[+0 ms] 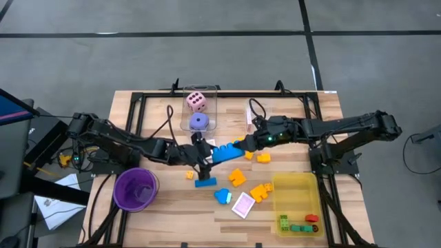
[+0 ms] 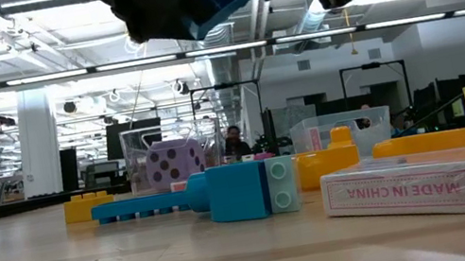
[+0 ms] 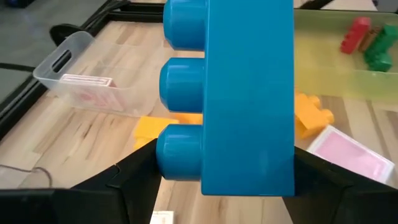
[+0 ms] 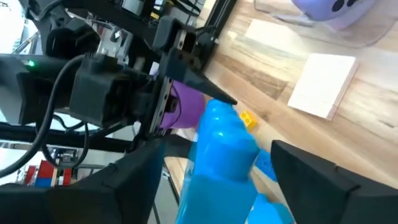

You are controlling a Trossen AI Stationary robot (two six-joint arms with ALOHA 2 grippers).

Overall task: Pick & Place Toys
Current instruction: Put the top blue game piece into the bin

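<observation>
Look at the middle of the desk (image 1: pixel 124 103). Your left claw (image 1: pixel 207 157) holds one long blue block (image 1: pixel 224 152) up in the air, and your right claw is open around its other end. Each claw is partly open, but only the left claw's fingers press on an end of that block.

A few toys are put away. Red and green blocks (image 1: pixel 298 224) lie in the yellow tray (image 1: pixel 295 184) at the near right. A pink die (image 1: pixel 196 101) and a purple die (image 1: pixel 199 122) sit in the clear box (image 1: pixel 213 93) at the far side.

Many are left: orange blocks (image 1: pixel 238 177), a small yellow block (image 1: pixel 189 175), blue pieces (image 1: pixel 205 182) and a pink card pack (image 1: pixel 243 205). In the low view its side reads "MADE IN CHINA".
</observation>
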